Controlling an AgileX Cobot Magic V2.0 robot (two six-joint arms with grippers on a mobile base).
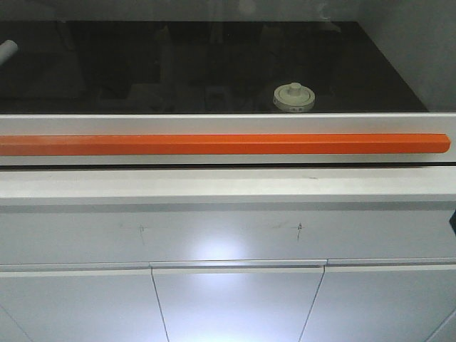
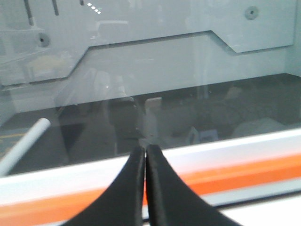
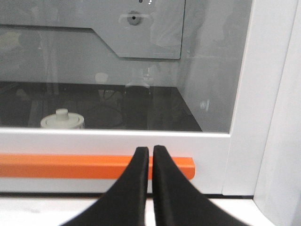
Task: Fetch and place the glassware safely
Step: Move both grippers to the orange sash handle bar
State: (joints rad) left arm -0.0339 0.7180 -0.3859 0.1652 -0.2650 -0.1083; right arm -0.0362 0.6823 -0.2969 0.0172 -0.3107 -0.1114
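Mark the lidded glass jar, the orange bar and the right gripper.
lidded glass jar (image 1: 293,97), front view, on its cream lid.
orange bar (image 1: 214,144), front view, its middle.
right gripper (image 3: 151,150), right wrist view, between the fingertips.

Your right wrist view, itemised: right gripper, two black fingers closed to a hairline gap, low centre, nothing between them. Just beyond its tips you have an orange handle bar running from the left edge along a white sash frame. Above that, a glass pane. Behind the pane, a black work surface carries the jar at far left, cream-white knobbed lid on, body mostly hidden by the frame. Grey back panel with one round fitting. White upright post at your right
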